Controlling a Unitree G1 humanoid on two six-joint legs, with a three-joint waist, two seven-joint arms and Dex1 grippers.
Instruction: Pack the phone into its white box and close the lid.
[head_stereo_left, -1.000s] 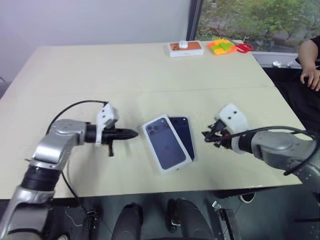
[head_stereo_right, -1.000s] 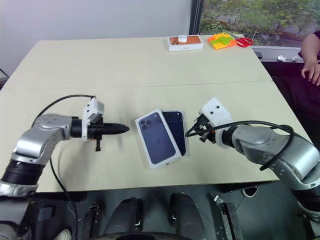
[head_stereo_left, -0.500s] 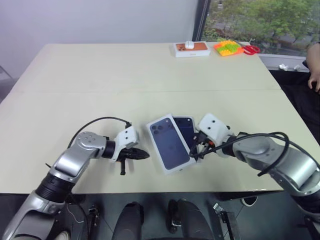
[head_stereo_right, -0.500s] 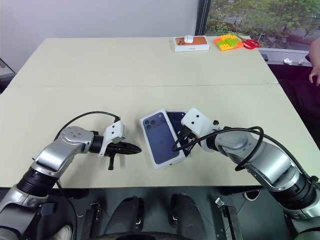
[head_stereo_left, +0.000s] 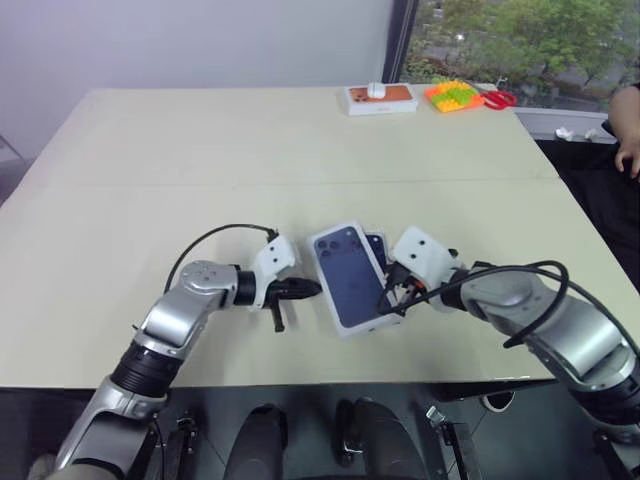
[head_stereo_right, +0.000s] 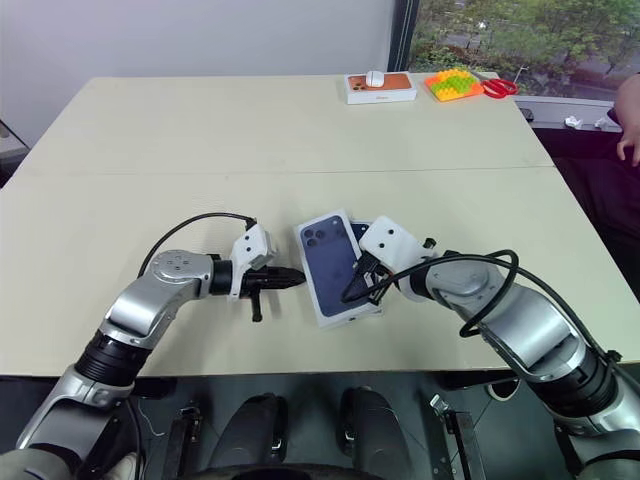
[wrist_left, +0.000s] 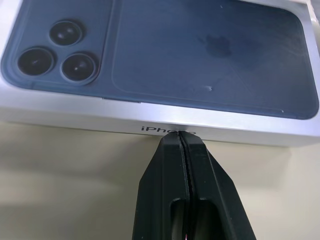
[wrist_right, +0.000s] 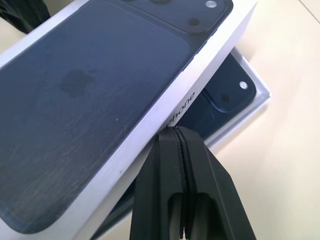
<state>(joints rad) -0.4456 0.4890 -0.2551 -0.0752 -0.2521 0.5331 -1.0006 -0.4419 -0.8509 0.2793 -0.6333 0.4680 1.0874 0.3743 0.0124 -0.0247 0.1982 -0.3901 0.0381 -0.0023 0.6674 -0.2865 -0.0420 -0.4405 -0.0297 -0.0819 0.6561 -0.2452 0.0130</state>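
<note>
The lid (head_stereo_left: 350, 276), white with a dark blue phone picture printed on top, lies askew over the white box (wrist_right: 256, 84) near the table's front edge. The phone (wrist_right: 220, 95) lies inside the box, and its far right part shows past the lid. My left gripper (head_stereo_left: 314, 290) is shut, its tip against the lid's left side wall (wrist_left: 210, 131). On the other side my right gripper (head_stereo_right: 352, 291) is shut too, with its tip (wrist_right: 175, 133) at the lid's right side wall, above the box.
At the table's far edge stand an orange-topped white box (head_stereo_left: 380, 98), bright toy blocks (head_stereo_left: 450, 95) and red scissors (head_stereo_left: 492, 98). A person's hand (head_stereo_left: 628, 160) rests at the right edge. The table's front edge runs just below both grippers.
My left gripper has moved right up to the lid's side and the right gripper has come in against the other side. The lid now covers more of the box.
</note>
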